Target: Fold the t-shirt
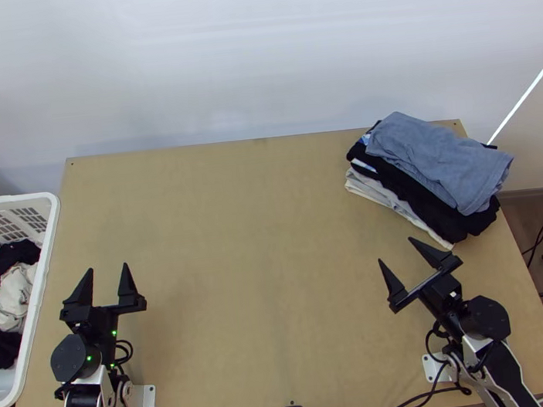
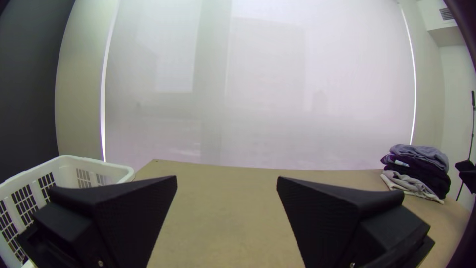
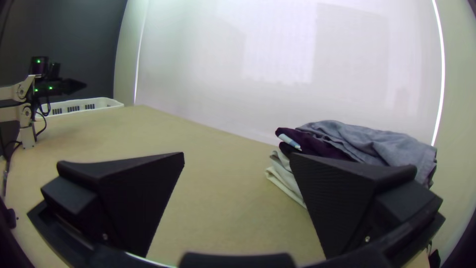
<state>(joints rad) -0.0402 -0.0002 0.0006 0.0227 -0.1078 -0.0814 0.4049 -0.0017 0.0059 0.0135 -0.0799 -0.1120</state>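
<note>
A cloth stack (image 1: pixel 439 170) (grey-blue on top) lies on the table (image 1: pixel 272 281).

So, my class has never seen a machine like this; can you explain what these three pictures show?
These are two robot arms at a wooden table. One picture looks steeply down from high above; the other two come from cameras on the arms' wrists, so black fingers loom in front. The left claw and the right claw both stand open, holding nothing. A stack of clothes lies near the table's far right corner. A white basket at the left side holds bunched garments, dark and pale.
</note>
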